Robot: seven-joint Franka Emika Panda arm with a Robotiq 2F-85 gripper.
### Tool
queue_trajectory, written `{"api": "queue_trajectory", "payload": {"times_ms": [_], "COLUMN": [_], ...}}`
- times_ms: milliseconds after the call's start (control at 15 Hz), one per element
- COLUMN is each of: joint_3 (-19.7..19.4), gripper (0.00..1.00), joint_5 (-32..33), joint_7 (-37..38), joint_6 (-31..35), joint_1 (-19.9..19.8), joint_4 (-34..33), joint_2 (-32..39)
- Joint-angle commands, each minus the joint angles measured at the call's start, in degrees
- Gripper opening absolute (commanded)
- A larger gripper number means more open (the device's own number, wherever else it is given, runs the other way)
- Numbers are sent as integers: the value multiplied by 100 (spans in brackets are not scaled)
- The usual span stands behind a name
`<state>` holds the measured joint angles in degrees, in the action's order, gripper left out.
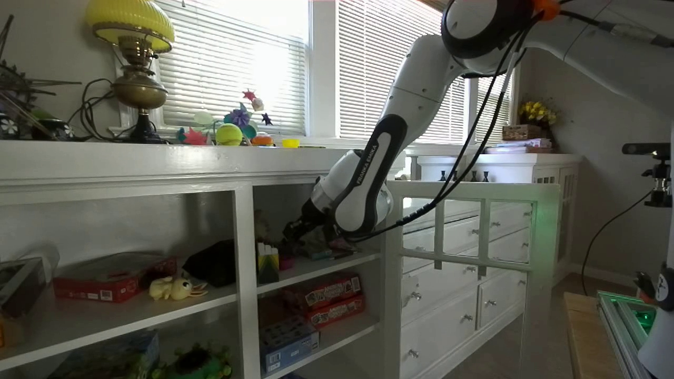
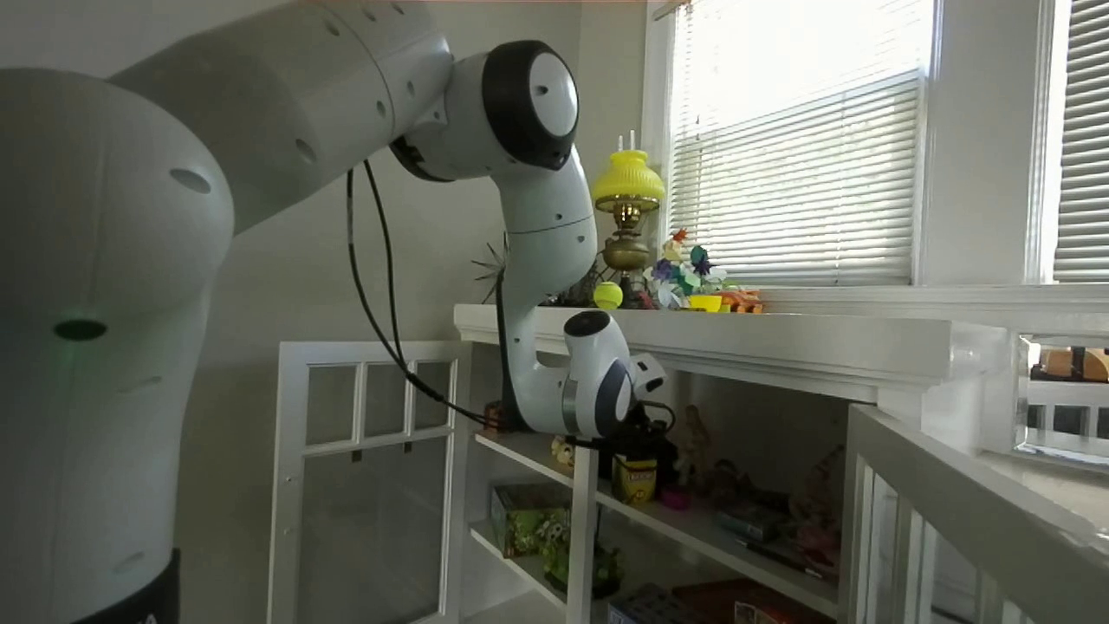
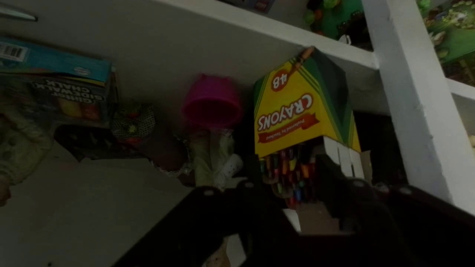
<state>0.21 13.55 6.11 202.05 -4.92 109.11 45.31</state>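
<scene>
Several white shelves below sunlit windows, partly spread fingers astride the crayon box, grip unclear.

Open yellow-and-green crayon box, colourful crayons inside, upright on the shelf.

Darkness hides whether the gripper touches the crayon box; well apart from the gripper, the wrist view's edge crops the chalk box.
</scene>
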Motion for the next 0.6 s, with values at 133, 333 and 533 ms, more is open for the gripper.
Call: {"api": "queue_trajectory", "payload": {"times_ms": [133,333,533], "joint_3": [186,233,306], "gripper": [39,40,37], "joint_5": [-197,-151,-106], "joint_7": [-275,-312,-379], "joint_6": [-22,-28,-73], "joint_1": [-165,-191,-215], "joint_4": [-414,-579,-732], "joint_2": [259,367,479]}}
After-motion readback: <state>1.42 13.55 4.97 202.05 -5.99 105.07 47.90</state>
